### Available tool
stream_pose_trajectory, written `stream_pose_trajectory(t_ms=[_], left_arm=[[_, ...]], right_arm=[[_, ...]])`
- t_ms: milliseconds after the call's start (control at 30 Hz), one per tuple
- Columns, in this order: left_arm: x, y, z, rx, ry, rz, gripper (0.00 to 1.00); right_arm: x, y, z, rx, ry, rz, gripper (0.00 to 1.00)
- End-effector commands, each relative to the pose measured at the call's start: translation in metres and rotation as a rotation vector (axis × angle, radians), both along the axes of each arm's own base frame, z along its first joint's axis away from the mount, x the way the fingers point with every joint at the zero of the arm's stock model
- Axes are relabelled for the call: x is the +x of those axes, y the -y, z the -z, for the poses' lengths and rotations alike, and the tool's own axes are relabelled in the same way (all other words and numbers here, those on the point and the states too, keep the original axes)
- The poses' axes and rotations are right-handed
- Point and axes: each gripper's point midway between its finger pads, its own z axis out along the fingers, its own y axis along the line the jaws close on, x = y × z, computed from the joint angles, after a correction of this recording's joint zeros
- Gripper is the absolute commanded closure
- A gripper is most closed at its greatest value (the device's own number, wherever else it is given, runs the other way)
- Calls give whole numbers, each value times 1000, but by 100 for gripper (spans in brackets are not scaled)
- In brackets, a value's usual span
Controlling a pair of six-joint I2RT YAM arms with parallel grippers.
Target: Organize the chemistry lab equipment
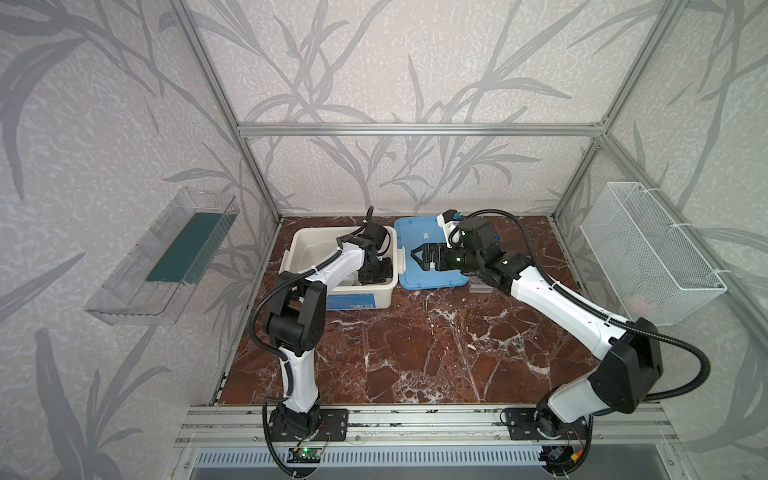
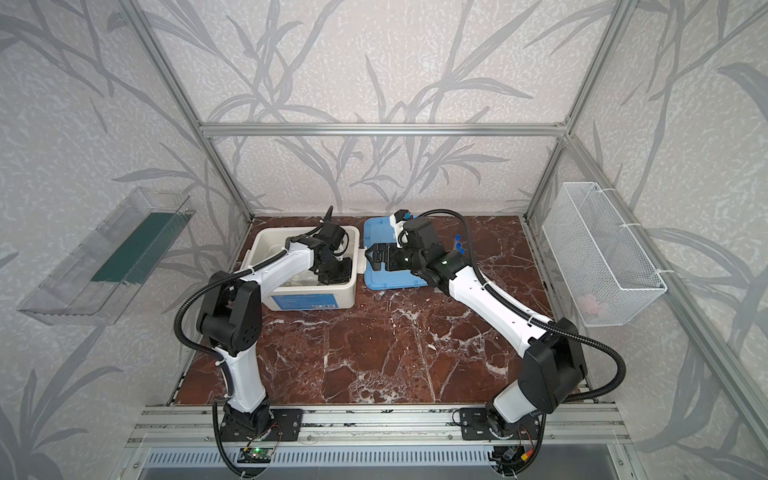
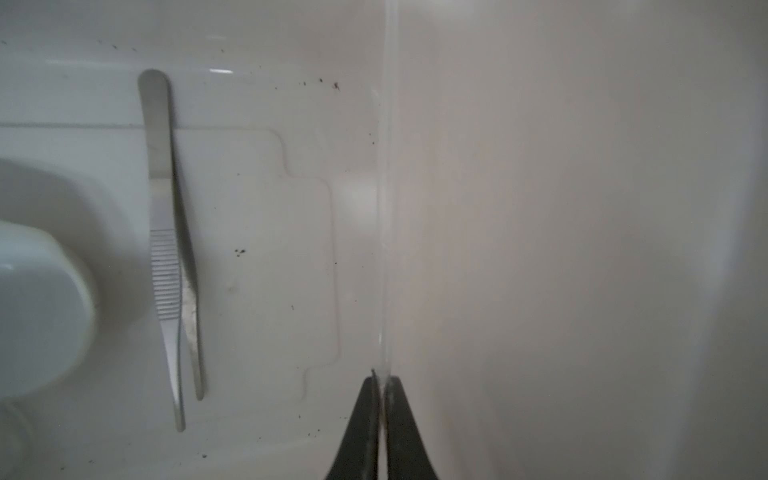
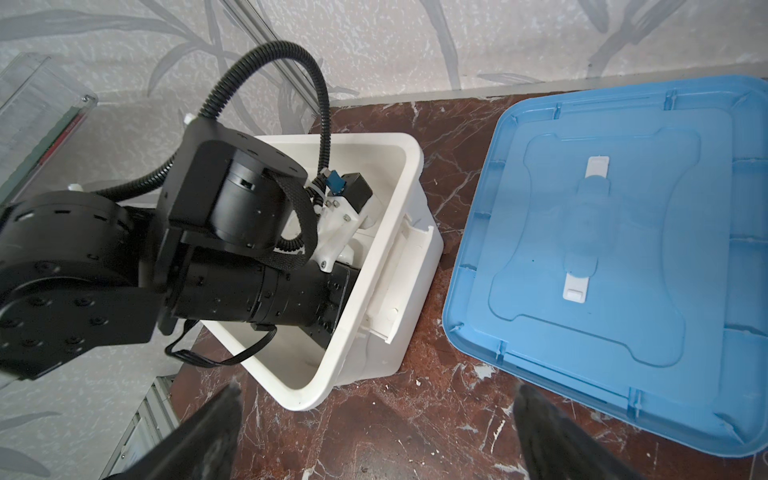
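In front of the white tub [image 1: 384, 297] the brown marble table [image 1: 415, 353] shows between the two arms. The left arm reaches over the tub's front rim, and the left gripper [image 3: 382, 382] is down inside the tub. Its jaws are pressed together on the thin wall of a clear glass piece [image 3: 386, 208]; which of the clear things this is cannot be told. In the left wrist view that clear edge runs straight away from the fingertips, close to one of the tub's inner walls. The metal tweezers [image 3: 166, 257] lie flat on the tub's floor, well apart from the pinched edge. The small white dish [image 3: 41, 299] rests on the same floor just beside the tweezers, on the side away from the clear piece, and seems not to touch them. Just right of the tub the blue lid [image 1: 415, 232] lies flat on the table, with a narrow strip of marble between the two in the right wrist view. The right gripper [image 1: 415, 257] hovers over the lid's edge nearest the tub, pointed at the tub, with its jaws spread wide and nothing between them. Farther right of the tub, past the lid, a corner of the clear grid rack [image 1: 480, 287] peeks out under the right arm. Beyond that arm the blue-capped test tubes [image 2: 457, 238] show only as two small blue caps, their bodies hidden
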Motion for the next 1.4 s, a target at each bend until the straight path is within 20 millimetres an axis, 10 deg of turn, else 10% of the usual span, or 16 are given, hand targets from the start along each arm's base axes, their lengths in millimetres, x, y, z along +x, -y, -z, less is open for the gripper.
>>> stream_pose_trajectory(t_ms=[0, 600, 1200, 1367], left_arm=[[3, 1, 10, -31, 2, 11, 89], [6, -14, 29, 21, -12, 8, 72], [0, -41, -97, 71, 207, -74, 3], [-16, -42, -153, -19, 323, -117, 1]], right_arm=[[3, 5, -5, 8, 20, 13, 0], [4, 14, -4, 16, 12, 30, 0], [12, 39, -4, -71, 8, 63, 1], [29, 66, 3, -137, 13, 106, 1]])
